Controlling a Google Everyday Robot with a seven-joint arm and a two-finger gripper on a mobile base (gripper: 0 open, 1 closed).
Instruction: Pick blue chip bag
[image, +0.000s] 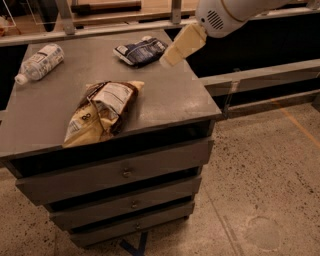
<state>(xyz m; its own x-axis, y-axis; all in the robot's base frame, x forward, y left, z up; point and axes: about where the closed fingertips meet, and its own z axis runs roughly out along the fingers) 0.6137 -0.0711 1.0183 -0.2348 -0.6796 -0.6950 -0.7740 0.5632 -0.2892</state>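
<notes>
Blue chip bag (140, 51): lying flat on the grey cabinet top (165, 95), at the far side and right of centre, close to the rear edge. Dark navy, crinkled, with white and light-grey print facing up. Just to its right, the gripper (168, 59): cream-coloured and tapered, slanting down and leftward from the white arm housing (225, 15) at the upper right. Tip just beside the bag's right end, above the cabinet top. Contact between tip and bag: cannot tell. Degree of opening: cannot tell from this view. Nothing visible in its hold, with the bag resting on the surface. Nearer the front of the same top, left of centre and well apart from the blue bag: larger brown-and-cream bag (102, 112) with a white label, lying on its side, lower end near the front edge. At the far left corner: clear plastic bottle (40, 62), lying on its side, cap end toward the left edge, well apart from both bags. Below the top: a dark gap, then three grey drawer fronts (125, 172) stacked one under another, each with a small central knob. Around the cabinet: speckled floor (260, 165). Behind and to the right: a long grey ledge (260, 75) with dark space above it.
</notes>
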